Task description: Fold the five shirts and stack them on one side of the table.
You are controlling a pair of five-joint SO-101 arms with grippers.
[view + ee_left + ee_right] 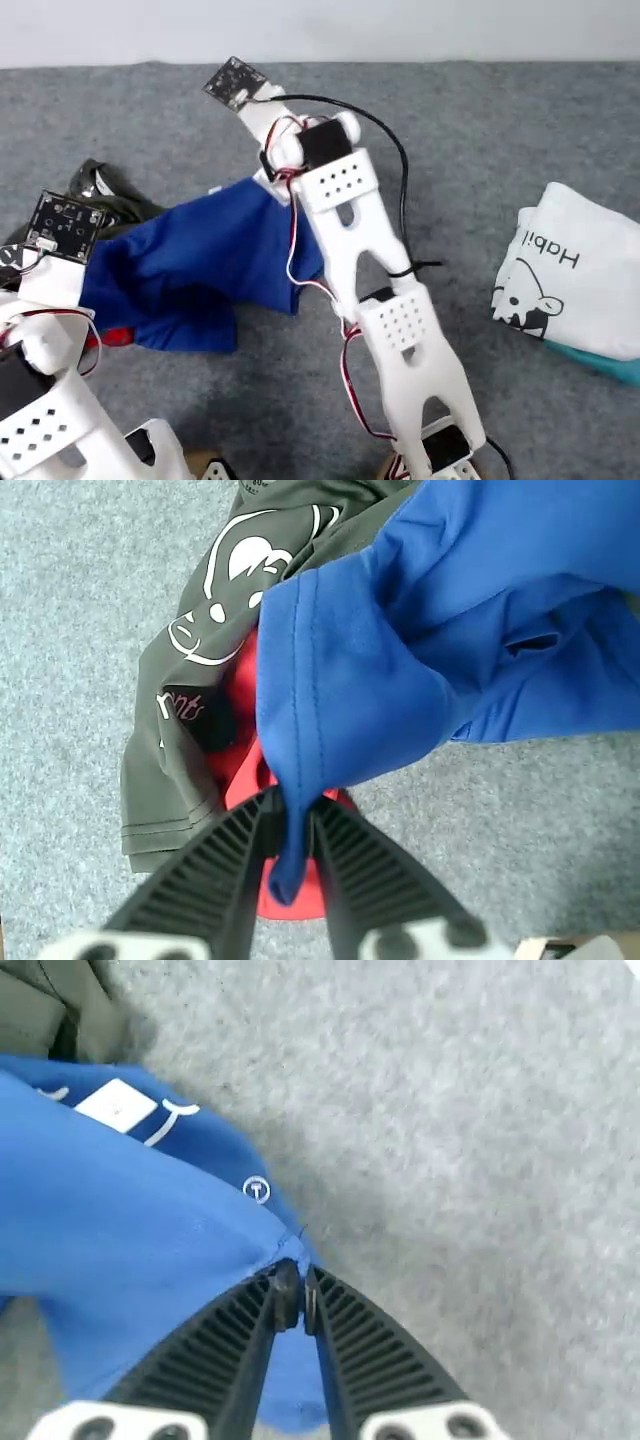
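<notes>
Blue shirt (190, 270), clamped in left jaws and right jaws, overlies olive shirt (185, 690) and red shirt (240, 772).

High view overlooks the table (520, 140); both close wrist views share the blue shirt (190, 270).

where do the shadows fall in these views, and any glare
High view: soft, even light, no glare, thin shadow under the blue shirt on the table. Left wrist view: dark shadow between the olive shirt and the red shirt. Right wrist view: soft shadow on the table beside the blue shirt.
</notes>
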